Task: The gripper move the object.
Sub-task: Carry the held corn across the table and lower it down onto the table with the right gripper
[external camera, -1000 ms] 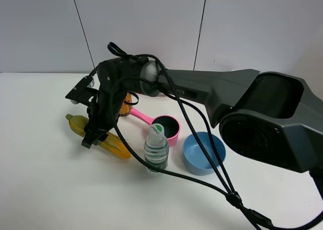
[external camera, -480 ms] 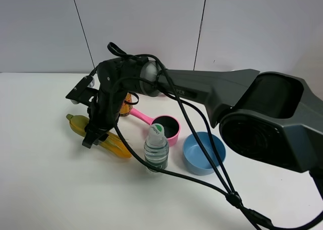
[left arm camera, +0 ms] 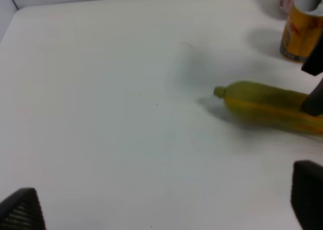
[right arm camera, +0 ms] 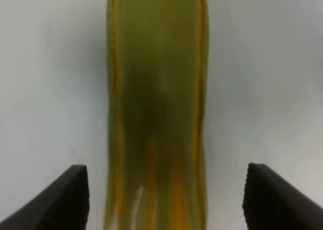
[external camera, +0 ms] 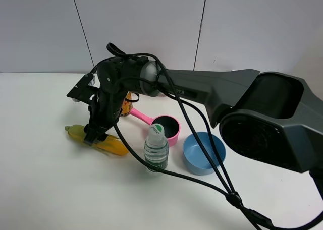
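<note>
Yellow and green, the corn cob (external camera: 108, 145) lies flat on the white table (external camera: 45, 189), left of the bottle (external camera: 156, 149) and nearer than the orange can (external camera: 126, 106). The right claw (external camera: 92, 135) stands over it with its fingers (right arm camera: 60, 199) apart, and table shows on either side of the cob. The left claw (left arm camera: 161, 210) has its tips spread wide, holding nothing. A pink scoop (external camera: 164, 125) and a blue bowl (external camera: 203, 152) sit further right.

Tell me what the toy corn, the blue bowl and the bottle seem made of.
Toy corn: likely moulded plastic, smooth and slightly glossy.
Blue bowl: probably plastic, even colour with a soft sheen.
Bottle: seemingly clear thin plastic, with a see-through ribbed wall.
</note>
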